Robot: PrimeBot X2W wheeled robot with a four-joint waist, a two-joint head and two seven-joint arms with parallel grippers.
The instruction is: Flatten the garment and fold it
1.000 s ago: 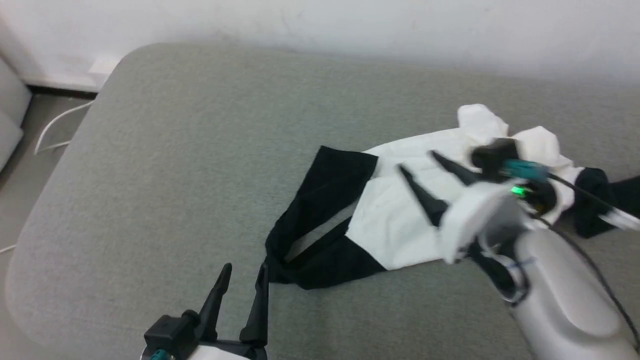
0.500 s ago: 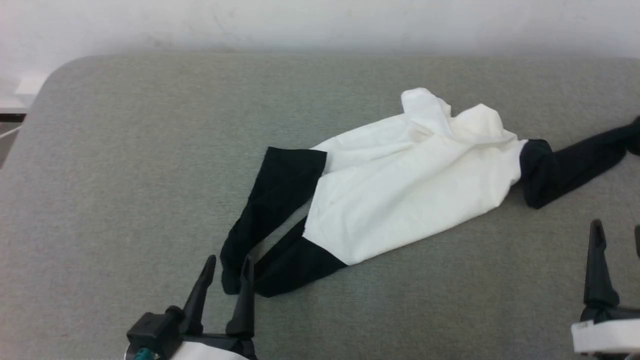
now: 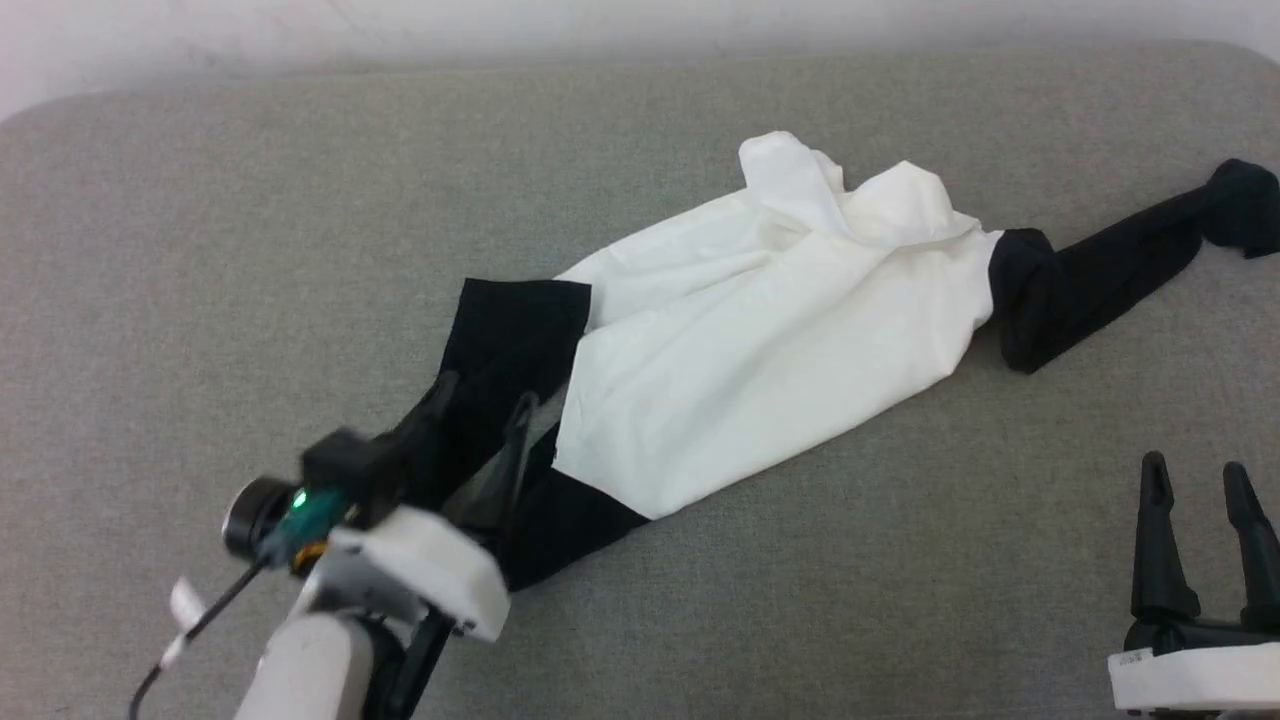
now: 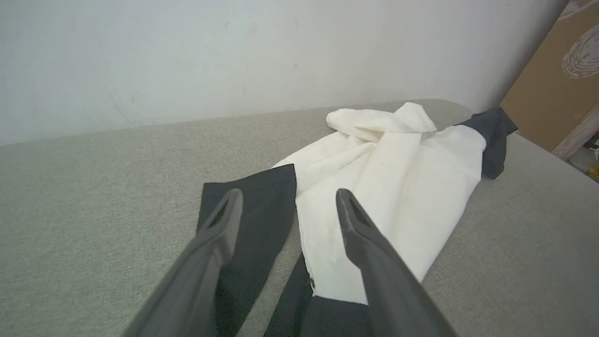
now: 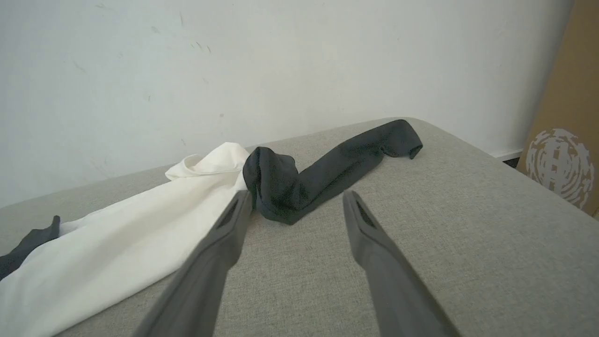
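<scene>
The garment [image 3: 760, 330] lies crumpled on the grey cushioned surface, its white body bunched at the far end. One black sleeve [image 3: 510, 320] trails toward me on the left, and the other black sleeve [image 3: 1100, 270] stretches out to the right. My left gripper [image 3: 485, 392] hovers open over the near black sleeve [image 4: 252, 210], its fingers straddling the seam to the white cloth [image 4: 388, 182]. My right gripper [image 3: 1195, 467] stands open at the lower right, apart from the cloth. In the right wrist view it [image 5: 295, 194] points at the right sleeve [image 5: 337, 159].
The grey cushioned surface [image 3: 200, 250] spreads wide around the garment, with rounded corners at the back. A white wall [image 4: 187, 56] runs behind it. A brown cardboard panel [image 5: 561, 140] leans past the right end.
The head camera has swung. My right gripper has pulled back from over the white cloth to the lower right. My left gripper has reached forward over the near black sleeve.
</scene>
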